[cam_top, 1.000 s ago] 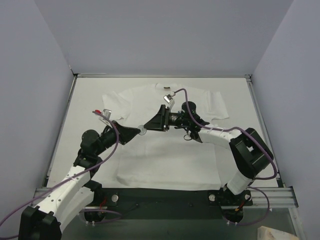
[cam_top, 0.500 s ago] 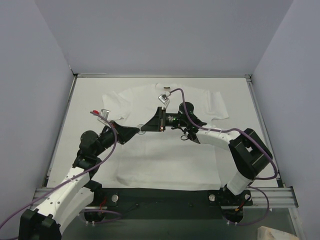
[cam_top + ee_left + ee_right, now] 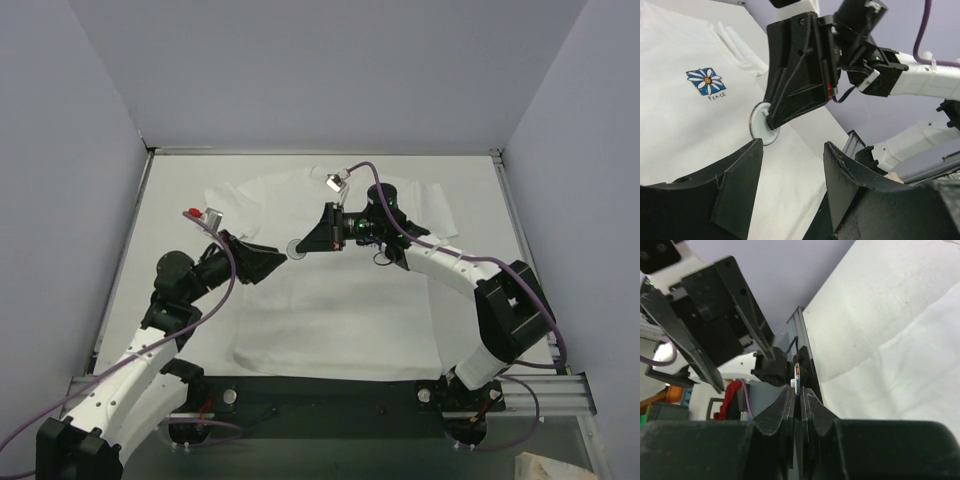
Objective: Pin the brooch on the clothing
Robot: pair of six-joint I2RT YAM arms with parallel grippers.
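White cotton, item one: the clothing point(image 3: 335, 310), a short-sleeved T-shirt laid flat on the table point(image 3: 175, 215), collar toward 12 o'clock in the top view. Its chest bears a blue-and-white flower print point(image 3: 706, 81), uncovered.

Item two: the brooch point(image 3: 758, 124), a small pale disc. You will find it over the shirt's chest, pinched at its rim by the right gripper point(image 3: 771, 119). In the left wrist view the print lies at 10 o'clock from it. The disc is held well clear of the cloth.

Item three: right gripper, jaws pressed together on the brooch. Its own camera shows the disc edge-on between the fingertips point(image 3: 784, 407).

Item four: left gripper point(image 3: 279, 258), jaws spread, holding nothing. It sits at 8 o'clock of the brooch in the top view, just beside it but apart.

Relation to note: the disc's flat face turns toward the left jaws, and its rim runs along the right fingers. Only the right arm has the brooch, so as a judgement you would lower it from there. The left arm is the nearer one for steadying the cloth.
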